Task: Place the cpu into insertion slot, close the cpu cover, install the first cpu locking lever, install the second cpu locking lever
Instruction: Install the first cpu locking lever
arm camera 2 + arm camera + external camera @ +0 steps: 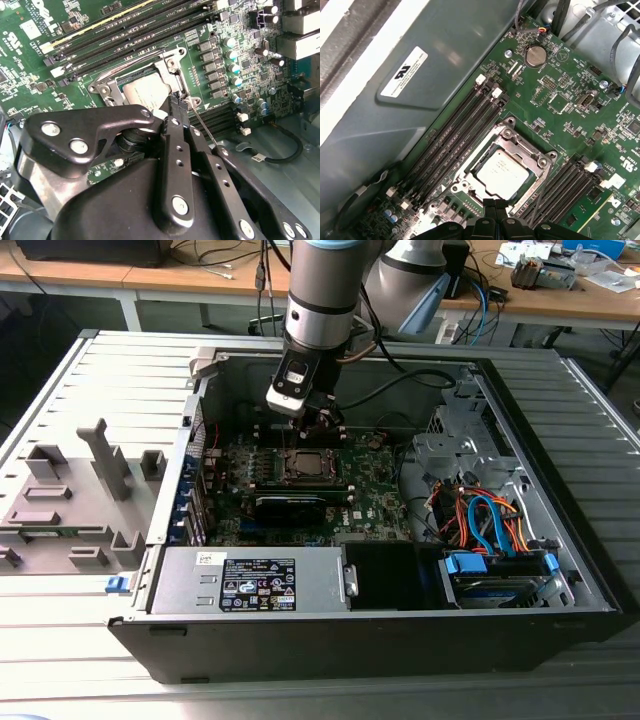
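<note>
The open computer case (400, 640) lies on its side, and the arm (322, 300) reaches down into it. The green motherboard (378, 498) spreads under the claw (320, 432) on all sides. In the exterior view a grey power supply box (250, 580) sits well apart from the claw, on the camera's side of it. In the first wrist view long black memory slots (460, 140) run alongside the socket.

The insertion slot (305, 467) lies directly beneath the claw. The cpu cover (532, 152) is down flat over it, and the frame surrounds the cpu (500, 174), whose dull silver top shows through the window just ahead of the fingertips. In the second wrist view the same cover (172, 70) and cpu (145, 92) lie just past the claw (177, 100).

The claw's fingers are pressed together with no gap between them, and the tips are low at the socket's near edge. A thin metal locking lever (202, 127) slants away right beside the tips. The tips do not pinch it.
</note>
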`<move>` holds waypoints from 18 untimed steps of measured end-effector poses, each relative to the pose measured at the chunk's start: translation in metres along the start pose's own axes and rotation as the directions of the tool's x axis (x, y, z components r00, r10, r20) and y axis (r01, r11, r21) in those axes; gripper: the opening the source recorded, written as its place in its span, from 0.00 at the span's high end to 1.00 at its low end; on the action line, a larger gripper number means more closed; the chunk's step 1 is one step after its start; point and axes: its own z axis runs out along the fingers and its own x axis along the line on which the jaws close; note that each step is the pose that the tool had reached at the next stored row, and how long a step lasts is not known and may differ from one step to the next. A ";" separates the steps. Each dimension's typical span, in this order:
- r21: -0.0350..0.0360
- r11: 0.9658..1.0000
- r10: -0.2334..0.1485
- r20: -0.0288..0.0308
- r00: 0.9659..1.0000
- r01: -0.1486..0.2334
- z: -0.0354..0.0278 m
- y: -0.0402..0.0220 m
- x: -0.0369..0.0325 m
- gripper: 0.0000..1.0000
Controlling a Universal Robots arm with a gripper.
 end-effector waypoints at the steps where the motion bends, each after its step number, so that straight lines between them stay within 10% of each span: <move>1: 0.000 1.000 -0.001 0.000 1.000 0.001 0.0000 0.0000 0.0000 0.89; 18: 0.002 1.000 -0.026 0.002 1.000 0.026 0.0000 0.0000 0.0000 0.89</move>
